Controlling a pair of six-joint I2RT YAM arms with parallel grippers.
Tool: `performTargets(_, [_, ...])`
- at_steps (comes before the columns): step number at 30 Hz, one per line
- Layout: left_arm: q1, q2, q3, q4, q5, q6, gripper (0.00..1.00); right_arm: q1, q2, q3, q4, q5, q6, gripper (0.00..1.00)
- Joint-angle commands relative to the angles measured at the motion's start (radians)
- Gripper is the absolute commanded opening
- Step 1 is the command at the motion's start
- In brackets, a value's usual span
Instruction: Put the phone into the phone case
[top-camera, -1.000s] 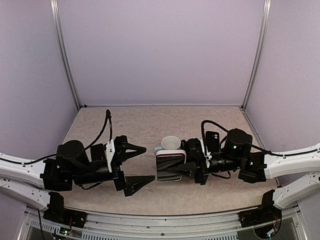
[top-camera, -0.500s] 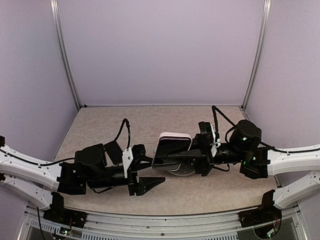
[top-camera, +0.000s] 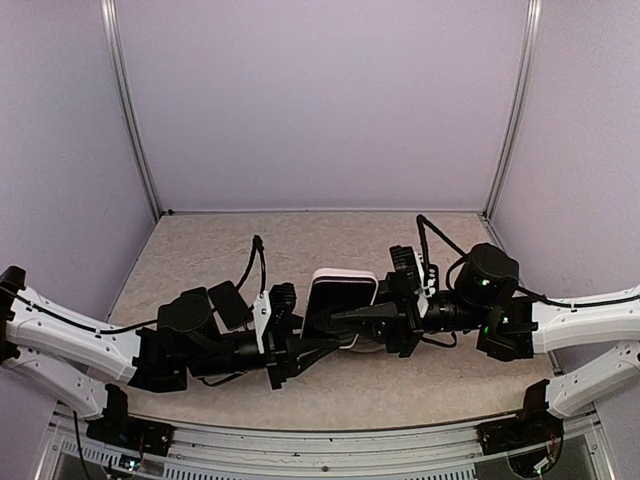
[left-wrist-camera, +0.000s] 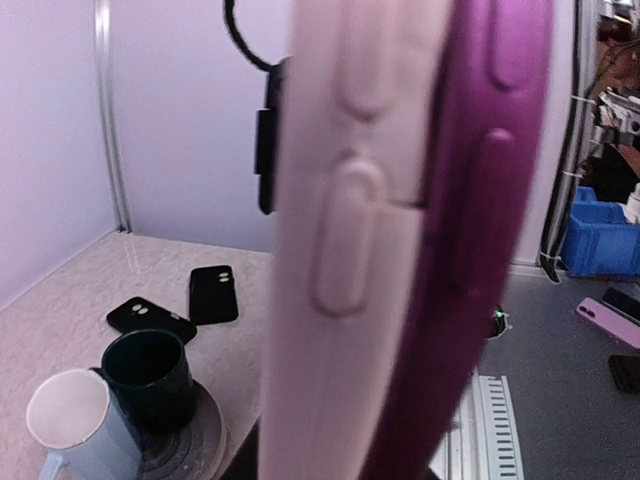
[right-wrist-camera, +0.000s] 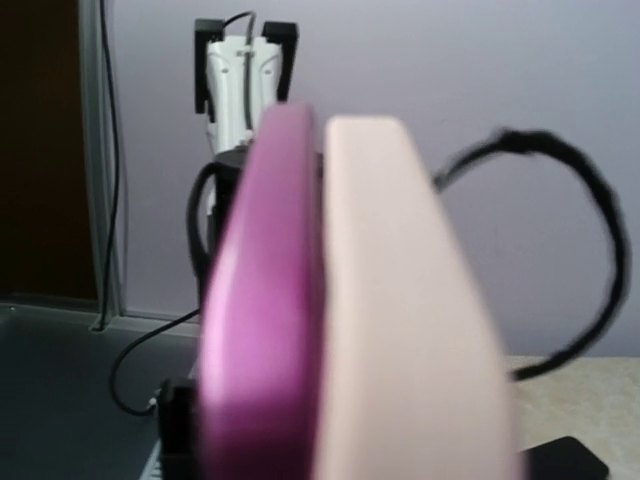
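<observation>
The phone case (top-camera: 342, 291) is pale pink and is held up on edge between the two arms, above the table. In the left wrist view its side with moulded button covers (left-wrist-camera: 350, 250) lies flat against the purple phone (left-wrist-camera: 485, 230). The right wrist view shows the same pair, the phone (right-wrist-camera: 265, 320) left of the case (right-wrist-camera: 410, 330). My right gripper (top-camera: 352, 318) is shut on both from the right. My left gripper (top-camera: 305, 345) is at their lower left corner; its fingers are hidden in the wrist view.
On the table to the left stand a white mug (left-wrist-camera: 68, 425) and a dark cup (left-wrist-camera: 148, 372) on a round dark plate. Two black phone cases (left-wrist-camera: 213, 293) (left-wrist-camera: 150, 318) lie flat behind them. A blue bin (left-wrist-camera: 600, 235) stands beyond the table edge.
My left arm has moved right to the phone and case, and its jaws have narrowed. My right gripper has lifted and turned them slightly.
</observation>
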Motion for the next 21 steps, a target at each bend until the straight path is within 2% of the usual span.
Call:
performTargets(1, [-0.006, 0.003, 0.027, 0.068, 0.032, -0.017, 0.1, 0.007, -0.007, 0.021, 0.059, 0.036, 0.001, 0.0])
performTargets(2, [-0.005, 0.0, 0.025, 0.049, 0.026, -0.015, 0.0, 0.007, -0.013, 0.013, 0.057, 0.035, 0.001, 0.0])
performTargets(5, [-0.005, -0.015, -0.003, 0.028, -0.003, 0.006, 0.0, 0.007, -0.037, 0.009, 0.015, 0.013, -0.012, 0.02])
performTargets(6, [-0.005, -0.021, -0.016, 0.029, -0.011, 0.013, 0.0, 0.006, -0.045, 0.012, -0.015, 0.007, -0.021, 0.1])
performTargets(7, [-0.005, -0.023, -0.029, 0.033, -0.026, 0.026, 0.0, 0.006, -0.051, 0.015, -0.049, -0.001, -0.03, 0.2])
performTargets(12, [-0.008, -0.015, -0.065, 0.028, -0.093, 0.114, 0.0, -0.008, -0.064, 0.021, -0.191, -0.088, -0.061, 0.96])
performTargets(13, [-0.008, -0.008, -0.075, 0.032, -0.101, 0.128, 0.0, -0.015, -0.064, 0.033, -0.227, -0.106, -0.08, 0.99])
performTargets(18, [-0.019, 0.021, -0.112, 0.044, -0.121, 0.194, 0.0, -0.045, -0.038, 0.114, -0.421, -0.152, -0.177, 0.99])
performTargets(21, [-0.034, 0.037, -0.108, 0.041, -0.14, 0.213, 0.0, -0.052, 0.0, 0.142, -0.449, -0.177, -0.196, 0.96])
